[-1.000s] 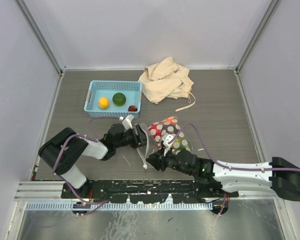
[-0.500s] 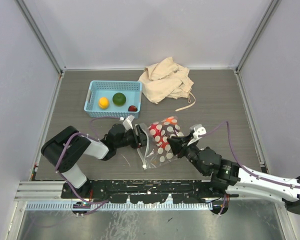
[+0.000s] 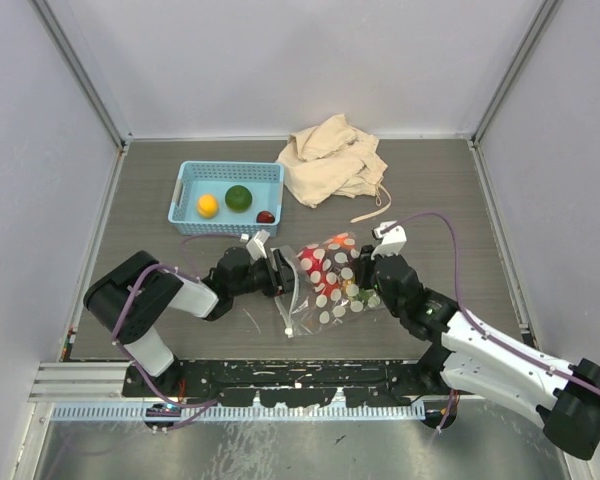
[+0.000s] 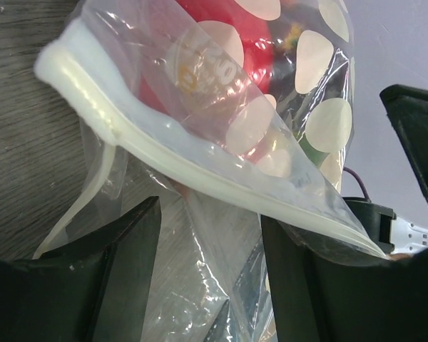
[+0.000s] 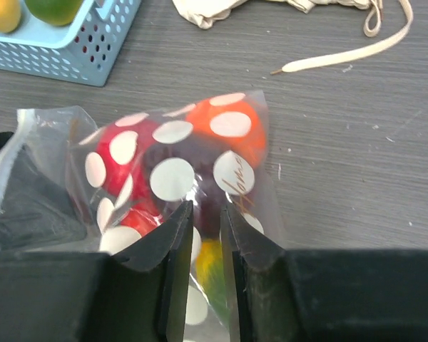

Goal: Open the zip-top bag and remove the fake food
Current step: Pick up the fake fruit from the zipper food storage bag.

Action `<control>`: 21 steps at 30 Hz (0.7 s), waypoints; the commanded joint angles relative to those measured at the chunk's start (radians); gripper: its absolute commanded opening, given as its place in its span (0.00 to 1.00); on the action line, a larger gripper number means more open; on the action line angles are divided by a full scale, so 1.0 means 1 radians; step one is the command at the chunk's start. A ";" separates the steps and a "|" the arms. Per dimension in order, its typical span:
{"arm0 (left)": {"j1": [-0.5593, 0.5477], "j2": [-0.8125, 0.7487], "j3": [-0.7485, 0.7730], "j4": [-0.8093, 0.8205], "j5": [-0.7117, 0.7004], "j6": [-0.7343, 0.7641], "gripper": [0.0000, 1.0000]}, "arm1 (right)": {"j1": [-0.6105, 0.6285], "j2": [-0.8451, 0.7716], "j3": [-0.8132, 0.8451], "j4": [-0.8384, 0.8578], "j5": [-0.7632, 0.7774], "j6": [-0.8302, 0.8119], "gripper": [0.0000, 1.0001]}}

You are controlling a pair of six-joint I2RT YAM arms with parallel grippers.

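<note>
The zip-top bag (image 3: 325, 285), clear with white dots, lies on the table between my grippers, its white zip strip (image 4: 200, 171) towards the left. Fake food shows through it: red (image 5: 121, 153), orange (image 5: 235, 132), and a yellow-green piece (image 5: 214, 263). My left gripper (image 3: 280, 275) is at the bag's mouth, jaws wide apart, with loose bag film (image 4: 214, 263) lying between them. My right gripper (image 3: 365, 278) sits over the bag's right part, jaws a narrow gap apart (image 5: 205, 210), with the food visible through the gap.
A light blue basket (image 3: 185, 190) at the back left holds a yellow, a green and a maroon fruit. A beige cloth drawstring bag (image 3: 332, 160) lies at the back centre, its cord (image 5: 342, 57) trailing towards the zip-top bag.
My right arm has swung from the bag's near front corner round to its right side and now sits over the bag. The left gripper has stayed at the mouth.
</note>
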 commanded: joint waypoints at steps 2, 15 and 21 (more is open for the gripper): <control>-0.004 0.002 0.020 0.097 0.024 -0.003 0.59 | -0.046 0.087 0.103 0.119 -0.147 -0.042 0.28; -0.004 0.005 0.019 0.123 0.035 -0.009 0.59 | -0.049 0.171 0.121 0.071 -0.482 -0.108 0.16; -0.004 0.004 0.020 0.124 0.035 -0.011 0.59 | -0.049 0.240 0.141 0.000 -0.418 -0.114 0.11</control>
